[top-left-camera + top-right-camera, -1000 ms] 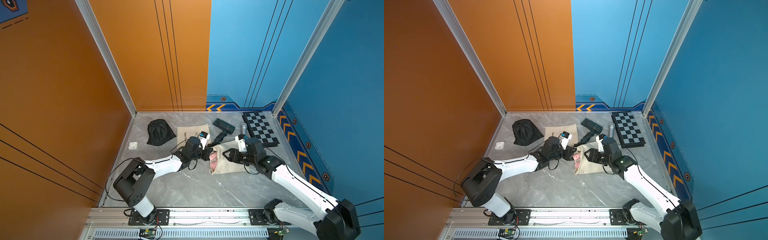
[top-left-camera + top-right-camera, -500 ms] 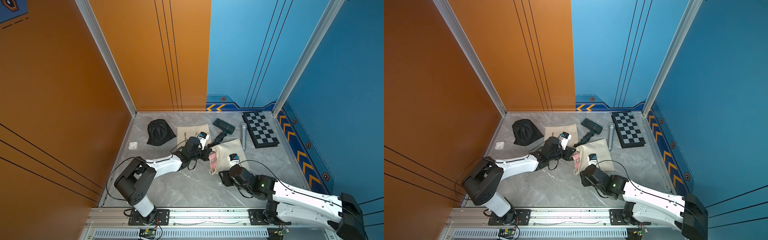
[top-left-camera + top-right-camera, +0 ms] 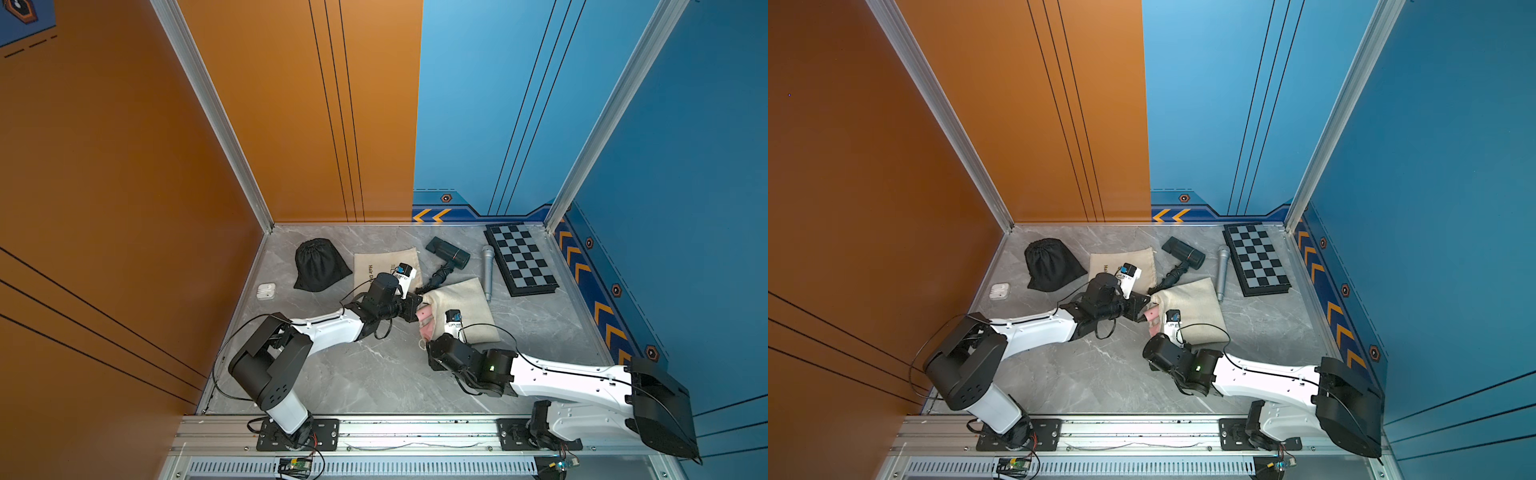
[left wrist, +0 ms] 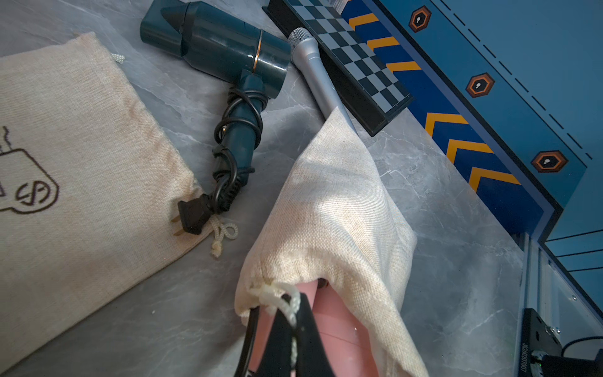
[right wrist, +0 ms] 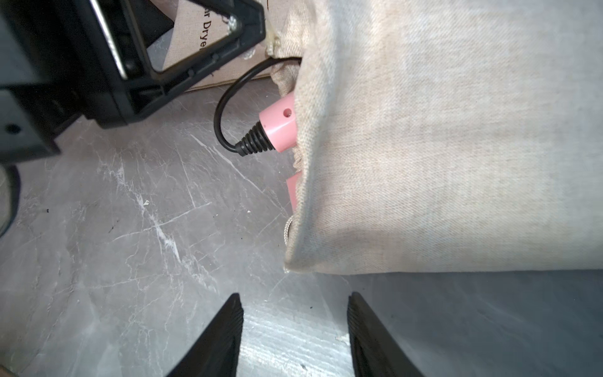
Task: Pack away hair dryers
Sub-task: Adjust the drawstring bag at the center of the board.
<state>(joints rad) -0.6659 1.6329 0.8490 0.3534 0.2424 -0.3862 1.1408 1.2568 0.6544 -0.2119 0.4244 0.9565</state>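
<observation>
A pink hair dryer [image 3: 426, 321] [image 5: 280, 125] lies mostly inside a beige cloth bag [image 3: 461, 307] [image 4: 336, 202], with its handle end and black cord sticking out of the mouth. My left gripper [image 3: 417, 304] [image 4: 295, 298] is shut on the bag's white drawstring at the mouth and holds that edge up. My right gripper [image 3: 431, 352] [image 5: 295, 297] is open and empty, low over the floor just short of the bag's near corner. A dark hair dryer [image 3: 451, 255] [image 4: 222, 49] with cord wound round its handle lies on the floor behind the bag.
A flat beige bag printed "Hair Dryer" [image 3: 374, 266] lies under the left wrist. A full black drawstring bag [image 3: 318, 264] and a white earbud case [image 3: 266, 291] are at the left. A grey microphone [image 3: 487, 270] and a chessboard [image 3: 519, 259] lie at the right back.
My right arm has pulled back off the bag and swung round to its near side, ending low at the bag's corner. The left gripper has held the drawstring in place.
</observation>
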